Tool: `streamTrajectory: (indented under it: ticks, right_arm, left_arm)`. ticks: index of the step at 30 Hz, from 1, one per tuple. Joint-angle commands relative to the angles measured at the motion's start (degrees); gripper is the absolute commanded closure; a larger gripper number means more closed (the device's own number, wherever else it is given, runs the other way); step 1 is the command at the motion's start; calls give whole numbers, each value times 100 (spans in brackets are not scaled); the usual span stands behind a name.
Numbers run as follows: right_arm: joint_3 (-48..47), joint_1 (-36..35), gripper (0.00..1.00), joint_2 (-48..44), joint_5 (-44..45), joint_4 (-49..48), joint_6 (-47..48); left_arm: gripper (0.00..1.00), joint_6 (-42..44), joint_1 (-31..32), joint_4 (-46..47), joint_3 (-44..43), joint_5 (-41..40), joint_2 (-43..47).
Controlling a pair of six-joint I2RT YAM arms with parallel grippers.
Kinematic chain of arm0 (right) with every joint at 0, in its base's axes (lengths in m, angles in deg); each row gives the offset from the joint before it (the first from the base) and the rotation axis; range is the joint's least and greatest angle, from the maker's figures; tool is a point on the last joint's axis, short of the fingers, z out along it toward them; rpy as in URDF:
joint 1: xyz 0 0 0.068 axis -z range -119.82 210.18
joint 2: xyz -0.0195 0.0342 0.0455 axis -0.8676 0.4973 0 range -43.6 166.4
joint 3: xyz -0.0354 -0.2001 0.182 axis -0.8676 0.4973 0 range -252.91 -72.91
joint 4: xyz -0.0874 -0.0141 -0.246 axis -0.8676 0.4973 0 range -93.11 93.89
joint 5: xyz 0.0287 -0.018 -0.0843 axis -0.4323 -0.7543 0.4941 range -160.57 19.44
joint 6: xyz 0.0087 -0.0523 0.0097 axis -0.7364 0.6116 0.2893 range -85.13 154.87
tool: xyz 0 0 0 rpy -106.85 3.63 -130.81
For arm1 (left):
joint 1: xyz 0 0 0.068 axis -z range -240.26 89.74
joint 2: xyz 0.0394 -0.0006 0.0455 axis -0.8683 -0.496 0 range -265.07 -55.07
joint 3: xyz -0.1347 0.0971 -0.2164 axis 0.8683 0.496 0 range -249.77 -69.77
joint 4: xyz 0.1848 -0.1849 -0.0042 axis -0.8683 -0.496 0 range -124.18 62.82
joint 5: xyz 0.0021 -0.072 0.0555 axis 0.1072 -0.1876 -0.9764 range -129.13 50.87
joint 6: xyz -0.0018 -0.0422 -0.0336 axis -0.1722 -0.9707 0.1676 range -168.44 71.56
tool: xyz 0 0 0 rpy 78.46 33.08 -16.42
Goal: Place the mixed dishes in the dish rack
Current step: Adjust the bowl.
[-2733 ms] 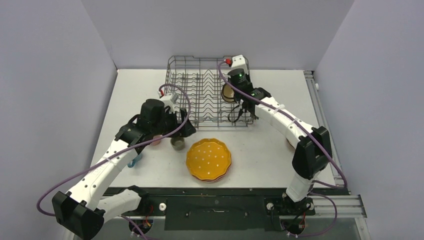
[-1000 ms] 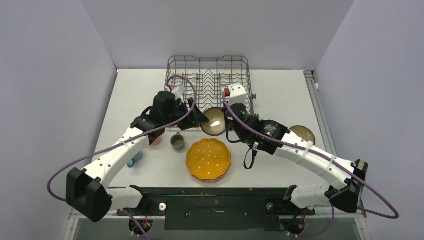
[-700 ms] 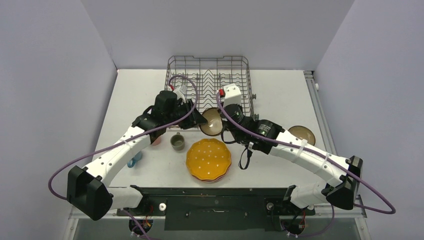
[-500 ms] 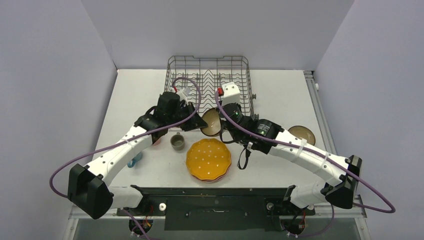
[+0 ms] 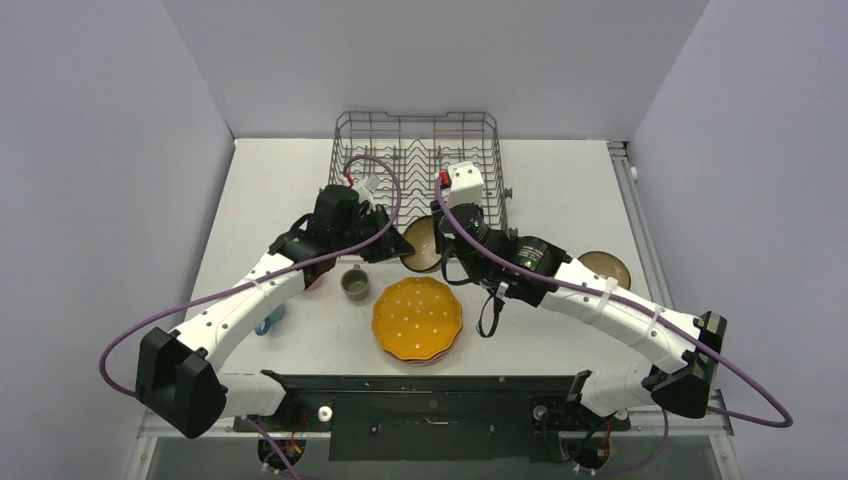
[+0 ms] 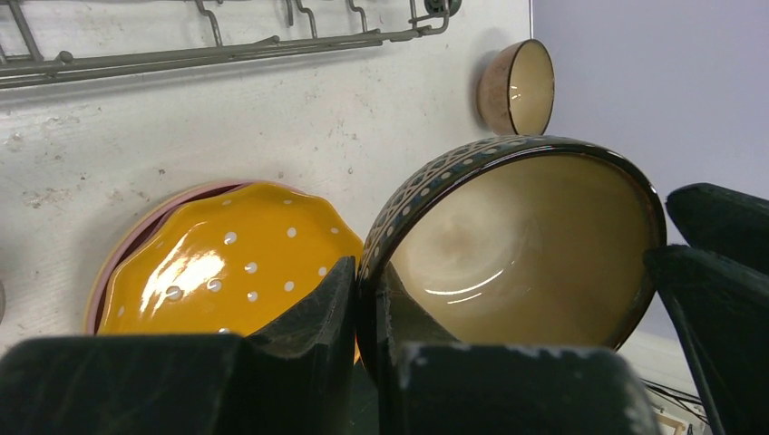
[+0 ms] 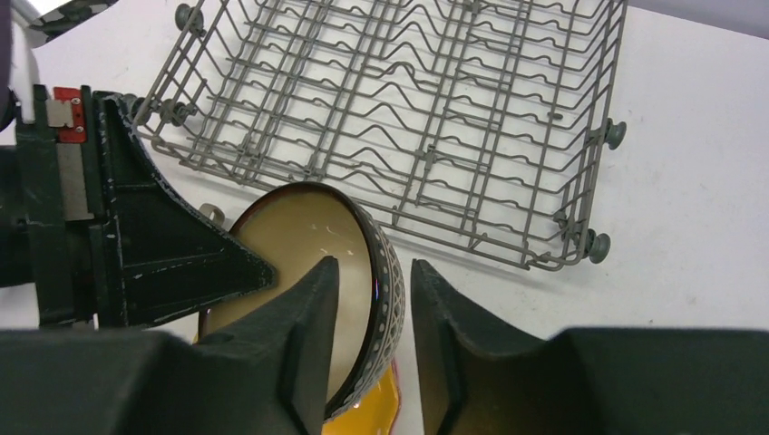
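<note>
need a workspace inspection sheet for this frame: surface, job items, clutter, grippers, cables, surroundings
Surface: white table, scuffed.
Job's things: dish rack, no dishes seen in it. Dark brown bowl held on edge just in front of the rack. Orange-yellow plate, grey-green cup and terracotta bowl on the table. Pink cup and blue mug partly hidden under the left arm.
Clutter: nothing seen.
Grippers: left gripper shut on the bowl's rim. Right gripper open, fingers straddling the rim.
Cables: purple cable loops over the rack's near left corner.
Surroundings: plain walls on three sides.
</note>
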Motion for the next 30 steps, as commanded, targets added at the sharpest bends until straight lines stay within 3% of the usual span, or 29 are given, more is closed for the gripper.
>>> streamTrajectory:
  ticks: [1,16,24,30]
  right_arm:
    - [-178,130,63,-331,-384,31,-315]
    - [1050,1212,21,-1430,-2767,-658,-1667]
    - [1750,1437,18,-1705,-3846,-1561,-2654]
    - [2005,1554,18,-1737,-4065,-1975,-3158]
  left_arm:
    - [100,-181,-98,735,-30,245,301]
    - [100,-285,-186,1121,19,646,423]
    - [100,-240,-191,1092,-43,883,480]
    - [100,-261,-186,1097,-81,1059,539]
